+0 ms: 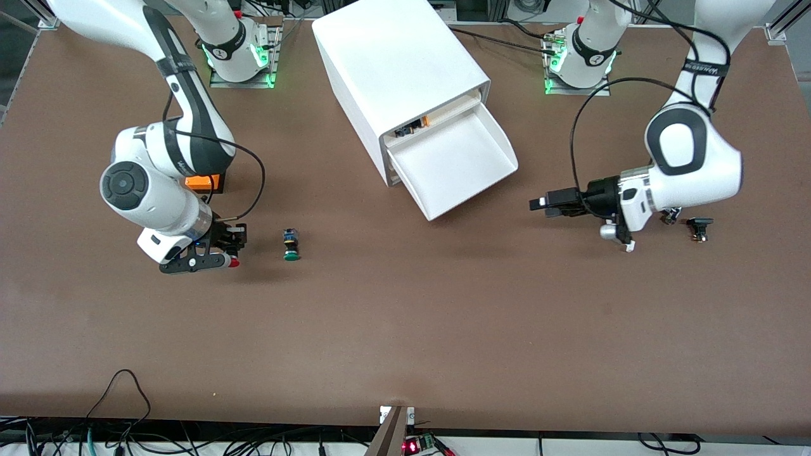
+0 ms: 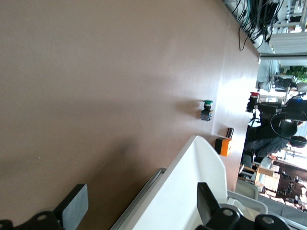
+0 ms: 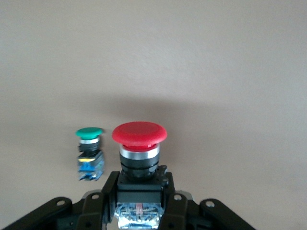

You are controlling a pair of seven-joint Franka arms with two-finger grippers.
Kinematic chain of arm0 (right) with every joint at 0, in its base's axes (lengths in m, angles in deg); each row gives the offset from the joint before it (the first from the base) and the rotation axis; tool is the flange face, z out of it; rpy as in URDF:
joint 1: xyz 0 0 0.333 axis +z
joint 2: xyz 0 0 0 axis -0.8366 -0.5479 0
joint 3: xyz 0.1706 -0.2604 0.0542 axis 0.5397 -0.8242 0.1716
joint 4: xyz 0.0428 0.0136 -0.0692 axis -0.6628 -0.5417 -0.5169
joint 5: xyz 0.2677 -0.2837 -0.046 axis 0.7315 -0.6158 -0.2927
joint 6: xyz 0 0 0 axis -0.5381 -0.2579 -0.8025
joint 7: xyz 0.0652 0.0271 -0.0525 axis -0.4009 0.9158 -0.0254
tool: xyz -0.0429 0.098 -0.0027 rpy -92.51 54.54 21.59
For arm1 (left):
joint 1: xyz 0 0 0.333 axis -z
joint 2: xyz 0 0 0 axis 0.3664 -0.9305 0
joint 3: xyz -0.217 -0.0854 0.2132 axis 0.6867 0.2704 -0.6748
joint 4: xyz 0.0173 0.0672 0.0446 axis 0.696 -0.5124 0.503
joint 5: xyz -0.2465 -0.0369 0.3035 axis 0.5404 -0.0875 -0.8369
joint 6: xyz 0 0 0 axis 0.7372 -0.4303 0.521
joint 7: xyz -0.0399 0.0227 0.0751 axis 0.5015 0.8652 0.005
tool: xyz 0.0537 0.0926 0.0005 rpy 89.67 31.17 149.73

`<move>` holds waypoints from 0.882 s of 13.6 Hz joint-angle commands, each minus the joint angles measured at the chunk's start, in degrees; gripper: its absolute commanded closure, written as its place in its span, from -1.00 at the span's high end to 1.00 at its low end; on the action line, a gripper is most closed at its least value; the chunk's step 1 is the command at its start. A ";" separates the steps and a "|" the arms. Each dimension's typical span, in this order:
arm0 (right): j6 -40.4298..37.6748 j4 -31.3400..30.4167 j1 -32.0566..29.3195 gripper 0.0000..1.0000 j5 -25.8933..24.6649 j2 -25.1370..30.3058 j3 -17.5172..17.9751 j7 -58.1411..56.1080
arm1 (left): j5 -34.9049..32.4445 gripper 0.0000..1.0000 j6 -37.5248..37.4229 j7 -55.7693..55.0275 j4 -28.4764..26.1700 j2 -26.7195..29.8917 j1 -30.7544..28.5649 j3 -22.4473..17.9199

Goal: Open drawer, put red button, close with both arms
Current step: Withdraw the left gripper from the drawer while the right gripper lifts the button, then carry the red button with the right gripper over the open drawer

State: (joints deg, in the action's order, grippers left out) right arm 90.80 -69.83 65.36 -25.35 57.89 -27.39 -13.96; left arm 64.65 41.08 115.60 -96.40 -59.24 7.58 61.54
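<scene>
Field notes, from my remote station. Drawer (image 1: 457, 166) stands pulled out of the cabinet (image 1: 396, 69), tray bare, front lip pointing toward about 5 o'clock in the front view. The tier above it shows a small orange-and-black piece (image 1: 413, 126).

Left tool (image 1: 540, 204) hovers just off the drawer's lip, at roughly 3 o'clock from it, fingers (image 2: 74, 203) spread wide with nothing between them. In the left wrist view one finger sits over the drawer's white edge, the other over the bare counter (image 1: 405, 329).

Right tool (image 1: 232, 248) is well above the counter toward the right arm's end, at about 8 o'clock from the cabinet. It is clamped on the red button (image 3: 139, 143), gripping the black body with the red cap sticking out past the fingertips.

Green button (image 1: 291, 245) lies on the counter just beside the right tool, at 3 o'clock from it. An orange box (image 1: 203, 182) sits under the right arm's elbow. A small black part (image 1: 699, 227) lies near the left arm's end.
</scene>
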 commanded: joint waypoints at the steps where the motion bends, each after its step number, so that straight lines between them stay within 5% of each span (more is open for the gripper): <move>1: -7.89 8.10 -0.06 -0.50 -0.12 -0.09 3.55 -0.92 | -0.75 1.00 -0.70 -0.60 -1.13 4.28 -3.22 0.23; 3: -10.89 12.24 -0.06 -0.53 -0.39 -0.09 8.28 -3.11 | -3.53 1.00 -3.33 -0.52 -0.95 7.52 -3.92 -2.22; 8: -11.26 18.59 0.73 -0.55 -4.96 -0.62 19.36 -19.33 | -31.29 1.00 -17.73 -0.69 14.66 10.79 -3.92 -5.39; 12: -10.64 21.05 6.70 -0.55 -5.57 -0.88 20.17 -30.60 | -46.86 1.00 -26.28 -1.39 23.03 12.99 -3.22 -5.57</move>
State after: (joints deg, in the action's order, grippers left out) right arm 80.79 -51.33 69.91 -30.08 58.18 -7.56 -38.82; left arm 23.90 17.34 114.97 -76.85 -46.43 3.67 56.04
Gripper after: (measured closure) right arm 0.595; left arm 0.000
